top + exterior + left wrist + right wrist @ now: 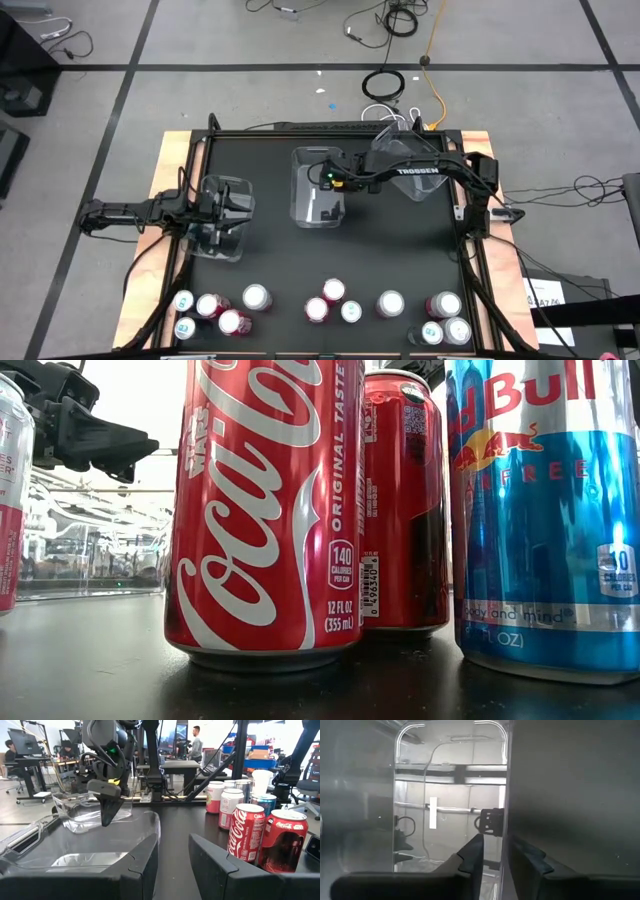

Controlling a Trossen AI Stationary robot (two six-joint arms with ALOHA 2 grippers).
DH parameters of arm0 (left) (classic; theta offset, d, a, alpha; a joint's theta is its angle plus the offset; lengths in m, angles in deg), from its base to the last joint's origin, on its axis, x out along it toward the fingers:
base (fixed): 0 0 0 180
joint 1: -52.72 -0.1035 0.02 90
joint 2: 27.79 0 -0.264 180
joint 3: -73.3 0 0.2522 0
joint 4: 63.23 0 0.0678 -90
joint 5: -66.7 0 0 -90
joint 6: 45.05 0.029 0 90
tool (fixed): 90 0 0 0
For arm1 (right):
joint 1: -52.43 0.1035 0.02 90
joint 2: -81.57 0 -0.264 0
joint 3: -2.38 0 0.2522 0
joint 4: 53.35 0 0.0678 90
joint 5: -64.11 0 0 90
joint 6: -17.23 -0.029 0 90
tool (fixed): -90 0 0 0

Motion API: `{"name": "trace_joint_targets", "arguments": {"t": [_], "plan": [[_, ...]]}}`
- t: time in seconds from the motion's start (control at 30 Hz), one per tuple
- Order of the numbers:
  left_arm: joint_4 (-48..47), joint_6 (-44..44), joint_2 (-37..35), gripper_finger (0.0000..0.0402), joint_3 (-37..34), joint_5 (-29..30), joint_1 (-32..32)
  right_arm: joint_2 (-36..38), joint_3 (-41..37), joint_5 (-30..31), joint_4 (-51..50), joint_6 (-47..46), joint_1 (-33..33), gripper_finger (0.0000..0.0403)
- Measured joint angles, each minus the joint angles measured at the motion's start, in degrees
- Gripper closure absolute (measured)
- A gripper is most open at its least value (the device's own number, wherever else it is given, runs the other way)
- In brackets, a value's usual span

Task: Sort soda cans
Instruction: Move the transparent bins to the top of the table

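Along the table's near edge in the high view sit the soda cans (330,305), all upright, silver tops up: a cluster at near left with two teal-marked ones and a pair of red/pink ones (232,322), one plain silver top beside them (256,297), a middle group of two red cans plus a small teal can (351,311), another silver top (390,303), and a near-right cluster (444,305). Low view: a red Coca-Cola can (265,510) fills the middle, second red can (405,500) just behind it, blue Red Bull can (545,510) beside it, pink-and-white can at the picture's far edge (8,490). No can is in any bin. Three clear plastic bins on the black table (400,250): one at left (222,225), one in the middle (318,190), one further back right (415,170). Right gripper (325,178) is over the middle bin's rim; in its wrist view the fingers (472,855) stand a narrow gap apart astride the bin's clear side wall (504,795), whether they pinch it I cannot tell. Left gripper (215,205) hangs over the left bin, fingers (220,865) parted a little, nothing between them; bin edge (90,845) lies just ahead, cans well off to the side. People and desks show in the room behind.
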Motion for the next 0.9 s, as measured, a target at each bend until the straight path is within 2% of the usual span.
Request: {"name": "trace_joint_targets", "arguments": {"t": [0.27,0.43,0.53,0.73,0.9], "plan": [[0.0,0.01,0.02,0.0281,-0.01,-0.01,0.01,5.48,0.0,0.03,-1.18,6.91,-0.8,0.0291],[-0.01,0.01,0.01,0.0281,0.0,-0.01,0.0,10.54,0.0,-2.02,-3.5,15.46,-2.57,0.029],[0.0,-0.01,0.02,0.0281,-0.01,0.01,-0.02,13.11,0.02,-2.64,-9.55,21.16,-4.31,0.029],[0.0,0.01,0.0,0.0281,-0.01,-0.01,0.01,14.77,0.02,-2.85,-28.53,30.24,-9.86,0.029],[0.0,0.01,0.01,0.0281,-0.01,0.01,0.01,14.79,-0.87,-2.89,-31.14,43.8,-14.35,0.0291]]}}
